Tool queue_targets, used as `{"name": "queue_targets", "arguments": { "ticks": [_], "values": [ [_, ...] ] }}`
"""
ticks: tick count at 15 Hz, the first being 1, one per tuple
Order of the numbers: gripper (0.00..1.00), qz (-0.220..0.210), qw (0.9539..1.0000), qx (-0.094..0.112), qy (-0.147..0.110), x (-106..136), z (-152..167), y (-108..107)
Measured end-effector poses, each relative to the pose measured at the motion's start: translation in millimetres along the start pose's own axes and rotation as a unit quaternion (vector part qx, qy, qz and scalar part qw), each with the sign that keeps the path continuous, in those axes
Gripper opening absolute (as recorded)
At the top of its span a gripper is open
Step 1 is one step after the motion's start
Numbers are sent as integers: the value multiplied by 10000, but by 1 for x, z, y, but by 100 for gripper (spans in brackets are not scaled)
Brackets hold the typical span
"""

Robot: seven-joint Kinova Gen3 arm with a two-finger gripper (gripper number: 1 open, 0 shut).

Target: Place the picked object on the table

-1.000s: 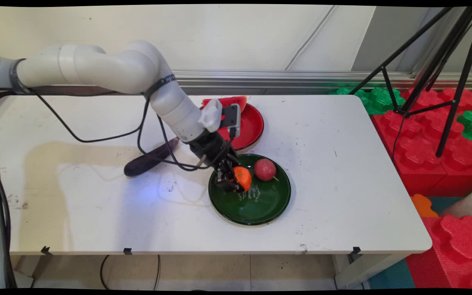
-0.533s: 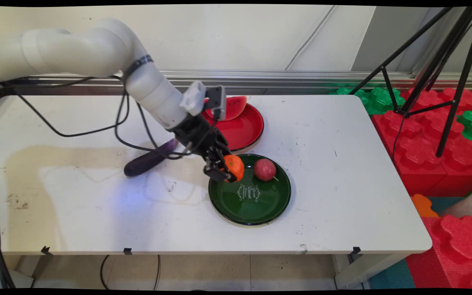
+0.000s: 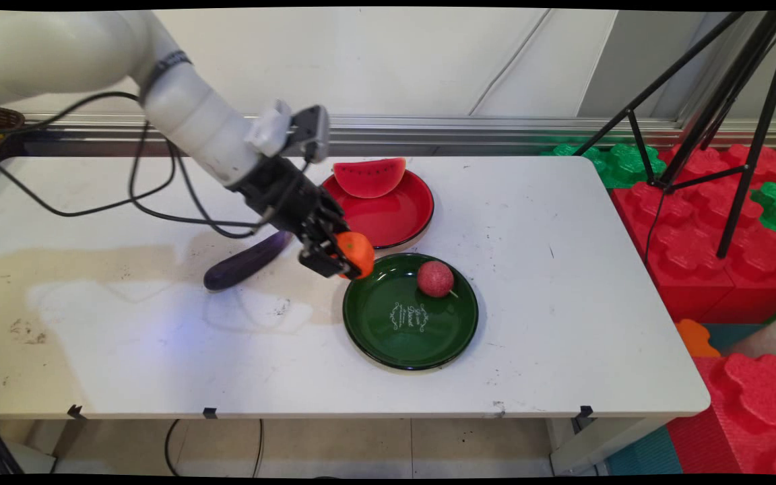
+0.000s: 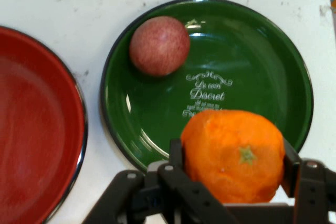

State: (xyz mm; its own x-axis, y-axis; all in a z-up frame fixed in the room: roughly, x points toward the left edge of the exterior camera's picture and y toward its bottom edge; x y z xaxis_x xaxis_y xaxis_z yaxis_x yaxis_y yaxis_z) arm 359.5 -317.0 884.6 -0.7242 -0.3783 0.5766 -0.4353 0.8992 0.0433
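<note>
My gripper [image 3: 339, 259] [image 4: 231, 158] is shut on an orange tangerine [image 3: 356, 253] [image 4: 232, 155] and holds it in the air above the table, just left of the green plate's [image 3: 428, 337] [image 4: 262, 51] far-left rim. A dark red round fruit [image 3: 435, 278] [image 4: 159, 45] lies on the far part of that plate. Behind it stands a red plate [image 3: 401, 215] [image 4: 31, 129] with a watermelon slice [image 3: 369, 176] at its back. A dark purple eggplant [image 3: 246, 261] lies on the table to the left of the gripper.
A black tripod [image 3: 718, 128] stands off the table's right end among red and green foam blocks [image 3: 698, 229]. Black cables [image 3: 159, 209] hang from the arm over the table's left part. A wall runs behind the table's far edge.
The gripper has risen off the green plate with the tangerine and moved up and to the left, uncovering the watermelon slice.
</note>
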Motion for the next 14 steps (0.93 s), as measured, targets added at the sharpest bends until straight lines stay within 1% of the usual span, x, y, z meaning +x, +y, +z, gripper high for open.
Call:
{"name": "queue_targets", "arguments": {
  "ticks": [3, 5, 8, 14],
  "values": [
    [0, -130, 9999, 60, -22, -13, -24, 1],
    [0, -199, 9998, 75, -56, -20, -33, 1],
    [0, -363, 9992, 96, -168, -37, -48, 1],
    [0, -598, 9974, 137, -385, -61, -51, -3]
  ]
}}
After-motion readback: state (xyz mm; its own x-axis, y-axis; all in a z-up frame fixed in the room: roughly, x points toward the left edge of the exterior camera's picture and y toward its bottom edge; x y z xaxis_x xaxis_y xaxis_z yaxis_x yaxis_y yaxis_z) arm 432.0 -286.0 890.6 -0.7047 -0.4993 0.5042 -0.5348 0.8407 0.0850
